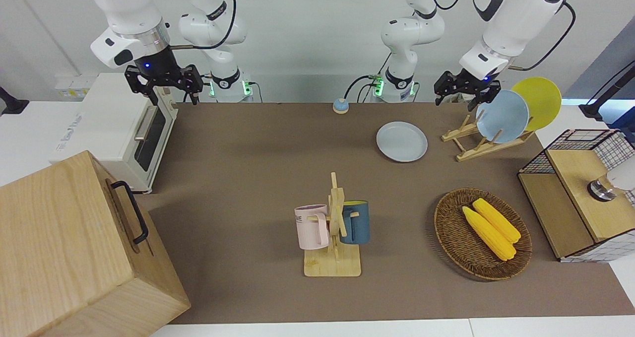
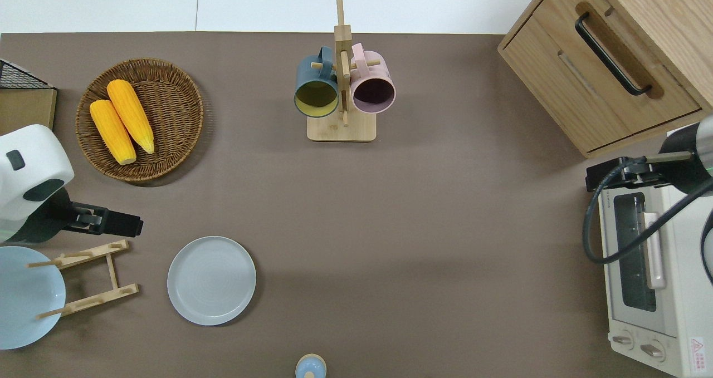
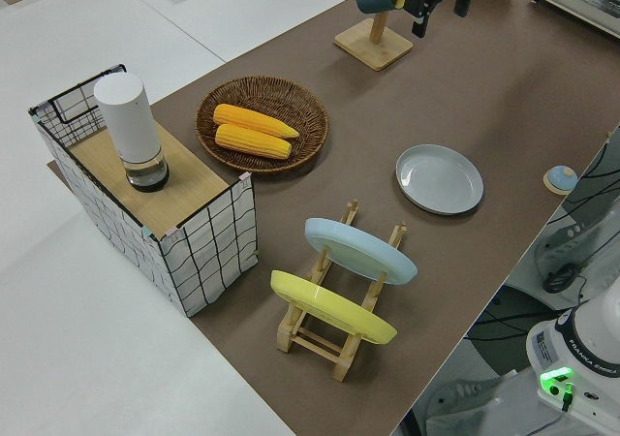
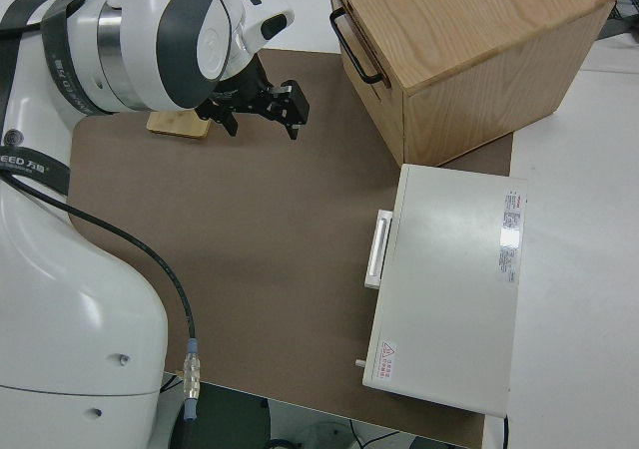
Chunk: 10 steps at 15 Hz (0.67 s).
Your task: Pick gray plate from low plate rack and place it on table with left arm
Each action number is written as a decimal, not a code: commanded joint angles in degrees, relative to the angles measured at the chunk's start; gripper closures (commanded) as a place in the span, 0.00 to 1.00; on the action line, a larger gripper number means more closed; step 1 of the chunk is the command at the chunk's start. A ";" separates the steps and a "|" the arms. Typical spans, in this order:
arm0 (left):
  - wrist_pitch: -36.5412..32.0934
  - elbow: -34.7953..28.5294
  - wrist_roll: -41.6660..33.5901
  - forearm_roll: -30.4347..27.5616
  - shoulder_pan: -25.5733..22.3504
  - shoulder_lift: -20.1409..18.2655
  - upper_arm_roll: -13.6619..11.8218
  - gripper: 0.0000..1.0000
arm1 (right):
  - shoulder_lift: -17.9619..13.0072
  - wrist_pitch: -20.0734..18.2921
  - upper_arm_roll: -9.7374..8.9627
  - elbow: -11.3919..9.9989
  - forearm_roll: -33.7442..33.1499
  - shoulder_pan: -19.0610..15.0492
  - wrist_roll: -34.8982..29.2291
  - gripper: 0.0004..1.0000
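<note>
We see the gray plate (image 2: 211,280) lying flat on the table (image 2: 423,244), just beside the low plate rack (image 2: 92,280), at the rack's 3 o'clock in the overhead view. The rack holds a light blue plate (image 1: 502,116) and a yellow plate (image 1: 538,102), both leaning; overhead, the blue one is cut off by the frame edge and the yellow one is out of sight. The left gripper (image 2: 120,224) hangs empty over the table at the rack's 12 o'clock; its fingers stand spread open. The wicker basket (image 2: 184,97) holds two corn cobs (image 2: 123,121). The right arm is parked, its gripper (image 1: 171,85) spread apart.
</note>
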<state>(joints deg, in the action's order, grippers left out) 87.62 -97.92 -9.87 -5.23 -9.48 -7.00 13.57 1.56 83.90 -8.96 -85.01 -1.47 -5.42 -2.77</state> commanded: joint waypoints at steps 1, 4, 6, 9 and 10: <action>-1.84 1.24 0.21 5.57 0.52 0.32 1.62 0.01 | 0.02 -0.05 0.34 0.37 0.15 0.41 -0.22 0.02; -1.93 0.54 -0.23 8.04 0.52 0.14 2.69 0.01 | 0.02 -0.05 0.34 0.37 0.15 0.41 -0.22 0.02; -1.93 0.44 -0.67 7.95 0.52 0.32 2.69 0.00 | 0.02 -0.05 0.34 0.37 0.15 0.41 -0.22 0.02; -1.93 0.53 -0.85 7.78 0.52 0.76 2.69 0.00 | 0.02 -0.05 0.34 0.37 0.15 0.41 -0.22 0.02; -1.93 0.53 -0.76 7.78 0.52 0.85 2.69 0.00 | 0.02 -0.05 0.34 0.37 0.15 0.41 -0.22 0.02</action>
<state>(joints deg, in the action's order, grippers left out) 86.66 -97.83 -10.17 1.24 -9.32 -6.74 16.34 1.56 83.90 -8.96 -85.01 -1.47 -5.42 -2.77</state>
